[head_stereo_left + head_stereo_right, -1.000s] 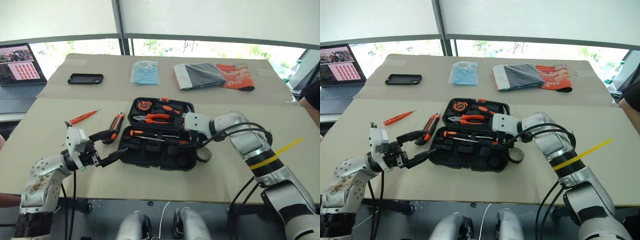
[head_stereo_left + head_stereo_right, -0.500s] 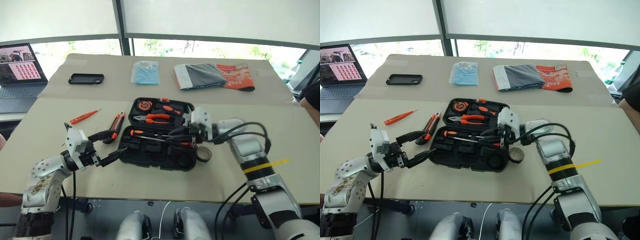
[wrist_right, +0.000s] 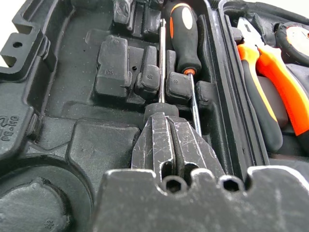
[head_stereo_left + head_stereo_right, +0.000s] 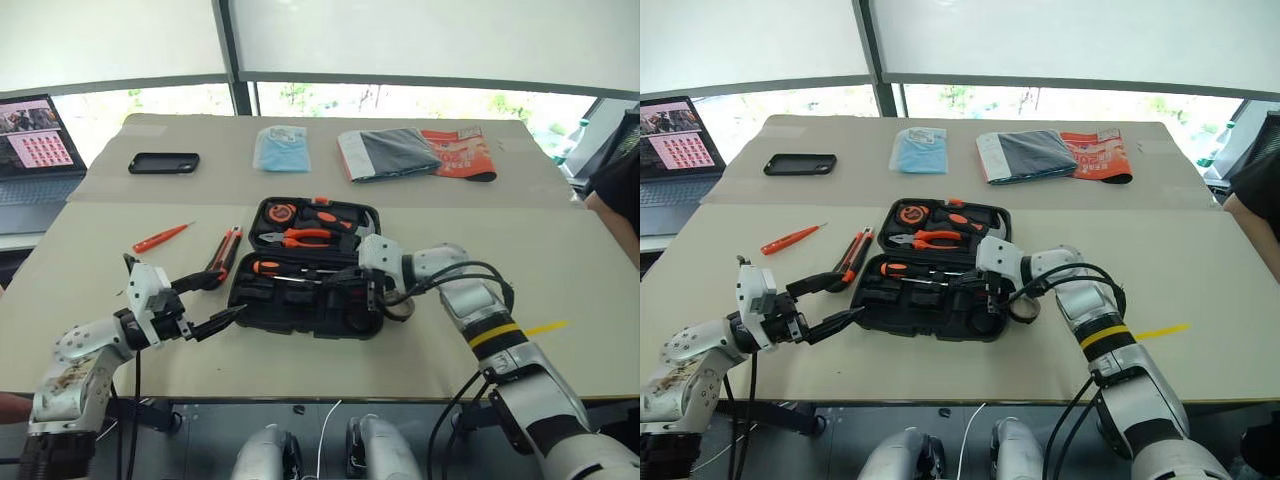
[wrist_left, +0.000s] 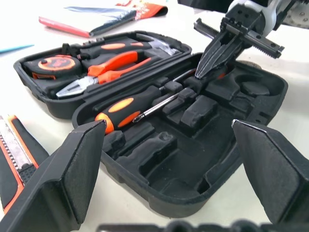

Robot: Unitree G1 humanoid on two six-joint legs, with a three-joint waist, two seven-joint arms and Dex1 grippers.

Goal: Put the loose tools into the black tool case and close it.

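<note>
Lying open in the middle of the beige table, the black plastic hinged tool case holds a black-and-orange-handled screwdriver in its front half. The right gripper has its jaws pressed together on the dark end of a second screwdriver inside the case. The left gripper waits just beside the case's left edge, jaws wide. Left of the case lie a black-and-orange utility knife and a slim orange screwdriver.
</note>
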